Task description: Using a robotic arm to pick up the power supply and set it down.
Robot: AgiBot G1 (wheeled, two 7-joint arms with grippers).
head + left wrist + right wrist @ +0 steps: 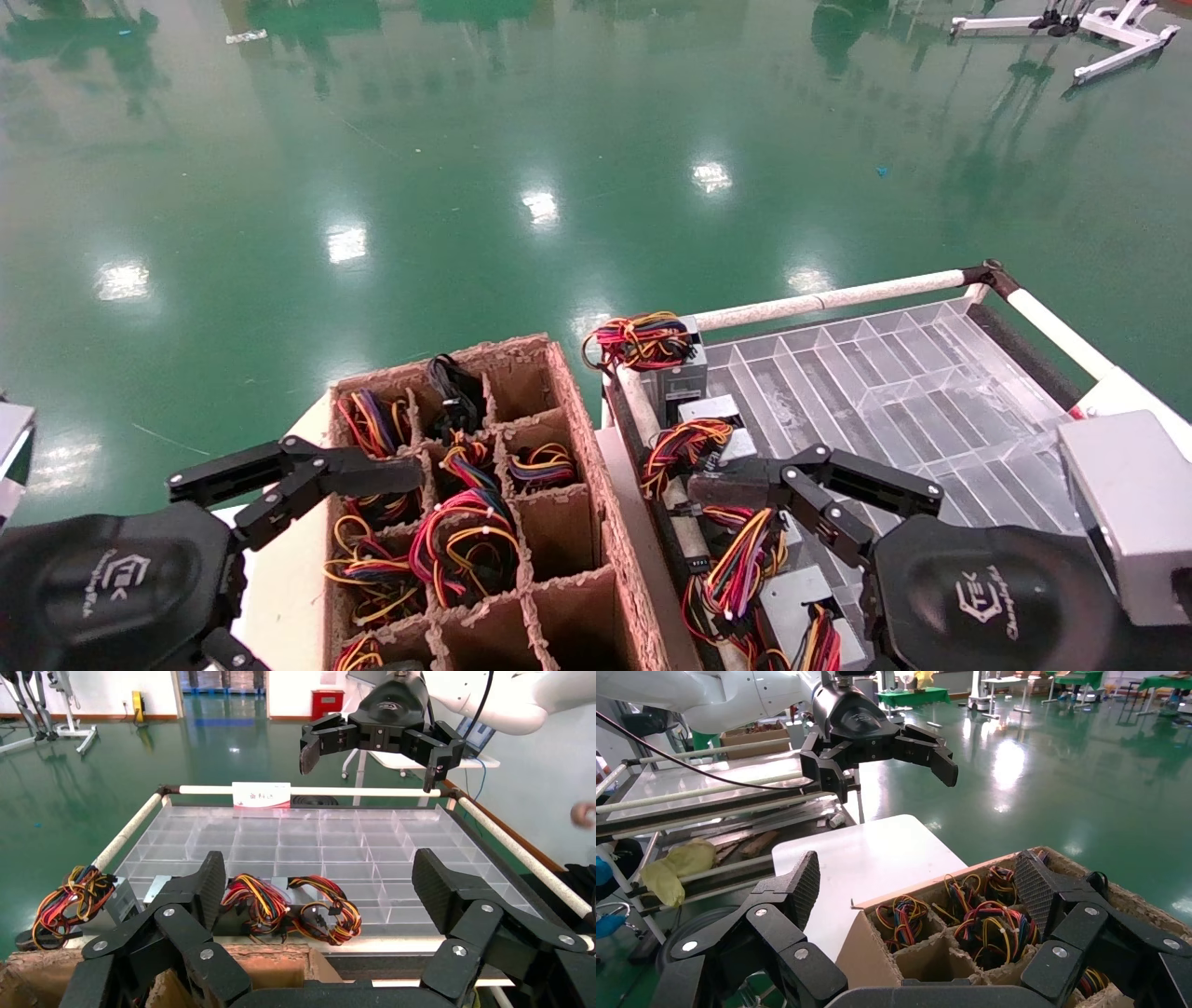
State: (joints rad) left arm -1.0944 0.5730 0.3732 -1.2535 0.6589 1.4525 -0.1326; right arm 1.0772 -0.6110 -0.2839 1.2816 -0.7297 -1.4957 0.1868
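I am holding both grippers spread and empty: left gripper (307, 485) over the carton (577, 438), right gripper (792, 494) apparently just above a power supply (717, 419).

The floor (559, 140) is shiny green and bright lights shine on it in white spots. Far across the floor from the brown cardboard box (568, 401) stands a white metal frame (1080, 33). A red cabinet (327, 702) stands by a white wall (105, 688). Green tables (912, 697) stand far away on the floor.
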